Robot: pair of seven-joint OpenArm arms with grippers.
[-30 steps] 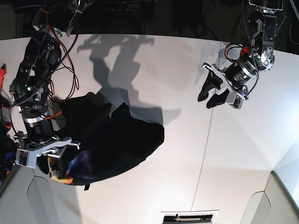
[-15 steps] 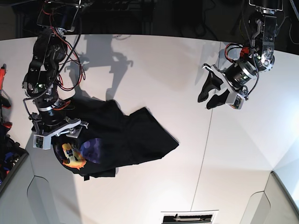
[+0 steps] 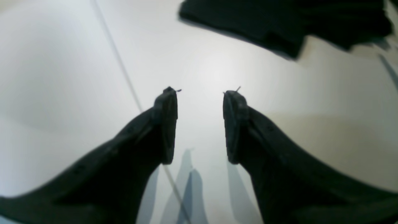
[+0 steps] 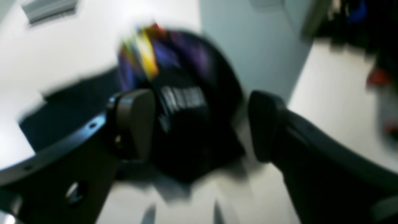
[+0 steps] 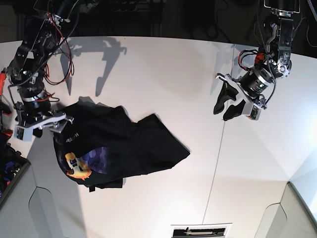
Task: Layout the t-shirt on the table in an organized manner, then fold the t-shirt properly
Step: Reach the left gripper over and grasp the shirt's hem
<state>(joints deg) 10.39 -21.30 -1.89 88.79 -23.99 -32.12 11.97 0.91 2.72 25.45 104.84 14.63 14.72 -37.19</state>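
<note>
The black t-shirt (image 5: 129, 144) lies crumpled on the left part of the white table (image 5: 163, 74), with its orange and purple graphic (image 5: 79, 166) and white lettering facing up near the left edge. My right gripper (image 5: 47, 130) hovers over that left edge of the shirt. In the blurred right wrist view, the right gripper (image 4: 199, 124) is open, and the t-shirt (image 4: 192, 77) lies beyond the jaws, not pinched. My left gripper (image 5: 225, 105) hangs open and empty above bare table at the right. The left wrist view shows the left gripper (image 3: 200, 93) pointing at bare table.
A thin dark seam (image 5: 218, 148) runs down the table below my left gripper. The table's left edge (image 5: 25, 173) lies just beside the shirt, with red and blue clutter (image 5: 5, 104) beyond it. A small label (image 5: 200, 230) sits at the front edge.
My right gripper has opened and moved down toward the far left. The shirt has dropped and spread flatter, with its graphic now showing. My left arm has barely shifted.
</note>
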